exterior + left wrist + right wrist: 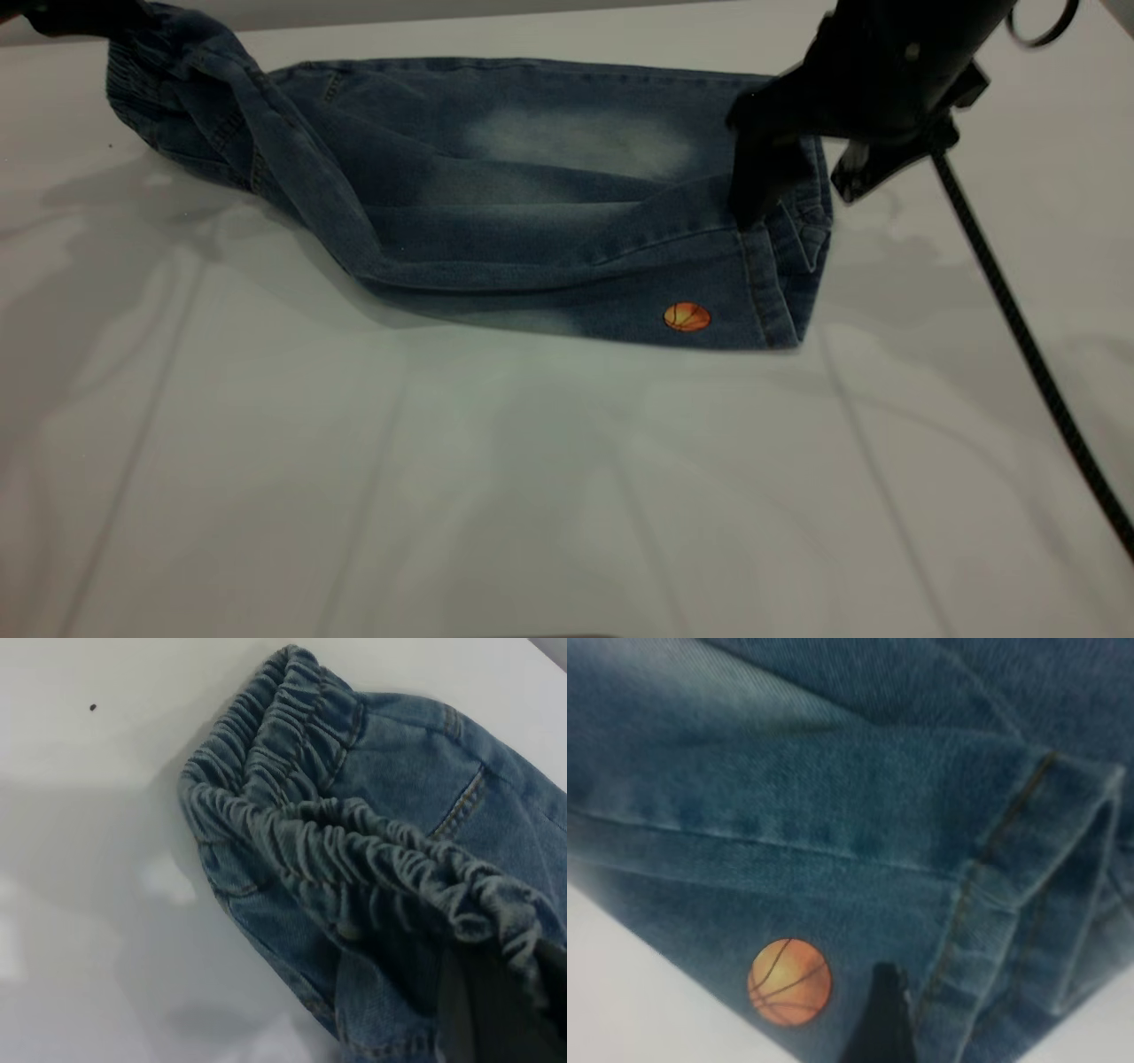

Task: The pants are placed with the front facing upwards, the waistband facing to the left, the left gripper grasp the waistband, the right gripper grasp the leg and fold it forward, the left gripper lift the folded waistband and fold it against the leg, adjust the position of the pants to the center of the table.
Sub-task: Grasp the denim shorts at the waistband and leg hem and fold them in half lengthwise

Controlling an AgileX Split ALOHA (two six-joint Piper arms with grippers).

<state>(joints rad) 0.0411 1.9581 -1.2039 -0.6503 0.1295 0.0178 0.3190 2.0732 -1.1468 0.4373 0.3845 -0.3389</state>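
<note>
The blue denim pants (532, 204) lie folded lengthwise on the white table (532, 496), with the orange ball emblem (687, 316) near the front right corner. At the far left the ruffled waistband (142, 97) is raised off the table, and my left gripper (66, 16) is shut on it. In the left wrist view the gathered waistband (354, 842) runs into the dark left gripper (496, 1010). My right gripper (793, 177) is open over the stitched leg cuffs at the right end. The right wrist view shows one black fingertip (877, 1028) beside the emblem (789, 981); the other is out of that view.
A black braided cable (1019, 328) hangs from the right arm and crosses the table's right side. Bare white tabletop spreads in front of the pants. A small dark speck (93, 706) lies on the table near the waistband.
</note>
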